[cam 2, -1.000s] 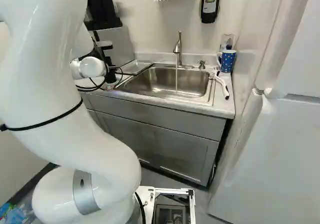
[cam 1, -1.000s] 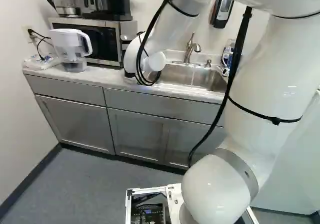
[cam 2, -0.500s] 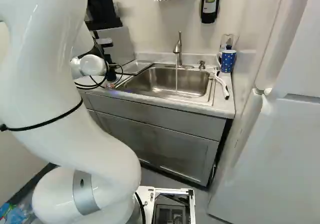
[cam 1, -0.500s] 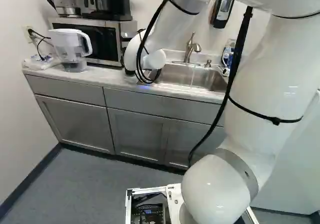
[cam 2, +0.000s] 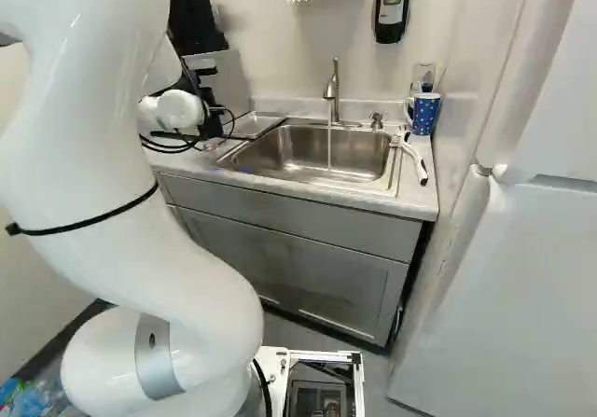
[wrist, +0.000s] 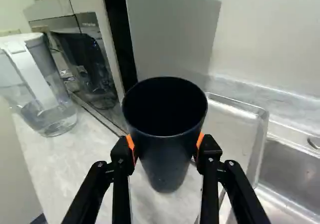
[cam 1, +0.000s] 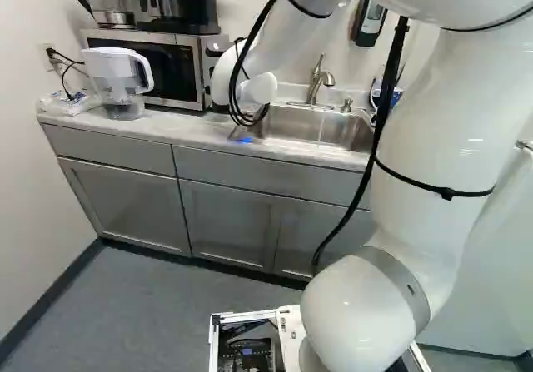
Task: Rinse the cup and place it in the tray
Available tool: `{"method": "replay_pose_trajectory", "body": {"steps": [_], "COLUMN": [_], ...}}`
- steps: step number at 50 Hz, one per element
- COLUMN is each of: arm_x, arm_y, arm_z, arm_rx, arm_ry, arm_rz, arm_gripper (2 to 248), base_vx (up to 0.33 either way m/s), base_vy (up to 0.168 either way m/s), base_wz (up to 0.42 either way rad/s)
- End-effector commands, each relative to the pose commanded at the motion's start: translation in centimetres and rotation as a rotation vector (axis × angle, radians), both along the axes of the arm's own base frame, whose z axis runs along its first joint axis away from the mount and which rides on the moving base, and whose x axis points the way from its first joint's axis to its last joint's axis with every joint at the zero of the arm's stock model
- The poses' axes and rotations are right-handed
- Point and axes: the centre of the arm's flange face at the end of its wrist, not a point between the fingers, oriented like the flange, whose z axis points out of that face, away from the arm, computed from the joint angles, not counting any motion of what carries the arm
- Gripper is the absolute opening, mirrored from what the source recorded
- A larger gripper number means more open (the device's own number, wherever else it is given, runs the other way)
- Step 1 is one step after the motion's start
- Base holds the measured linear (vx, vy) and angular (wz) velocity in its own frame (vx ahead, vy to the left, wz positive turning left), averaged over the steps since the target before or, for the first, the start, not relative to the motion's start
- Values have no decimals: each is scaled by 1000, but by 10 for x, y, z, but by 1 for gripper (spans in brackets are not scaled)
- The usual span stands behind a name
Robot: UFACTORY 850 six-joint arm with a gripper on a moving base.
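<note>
In the right base view my gripper (cam 2: 213, 123) shows partly, in front of the microwave's side and left of the sink. The wrist view has the gripper (wrist: 166, 151) shut on a dark, empty-looking cup (wrist: 166, 171), its orange pads pressing from two sides. The cup's open mouth faces the camera; whether its base touches the counter I cannot tell. Beside the cup, toward the sink, lies the shallow metal tray (wrist: 261, 139), also seen as the tray (cam 2: 254, 124) at the sink's left. Water runs from the faucet (cam 2: 333, 90) into the sink (cam 2: 308, 151).
A microwave (wrist: 85, 43) stands close behind the cup, with a water pitcher (wrist: 37, 83) on the counter (cam 1: 179, 131) beyond it. Right of the sink are a blue dotted mug (cam 2: 424, 113) and a white-handled brush (cam 2: 415, 160). A fridge (cam 2: 504, 286) stands at the right.
My arm's wrist end has risen over the last half second, shifting slightly right in the right base view. The base has not moved.
</note>
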Motion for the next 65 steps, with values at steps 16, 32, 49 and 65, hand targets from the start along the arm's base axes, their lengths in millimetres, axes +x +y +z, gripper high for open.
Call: {"method": "replay_pose_trajectory", "body": {"steps": [16,32,49,65], "arm_x": [8,18,24,29], "arm_y": [-7,-28,-54,-79], "arm_z": [17,23,23,23], "arm_rx": [12,15,14,13], "arm_ry": [-32,-43,-43,-43], "arm_rz": [-18,-60,-108,-154], "arm_gripper": [125,125,125,125], "base_vx": [0,0,0,0], "base_vy": [0,0,0,0], "base_wz": [0,0,0,0]}}
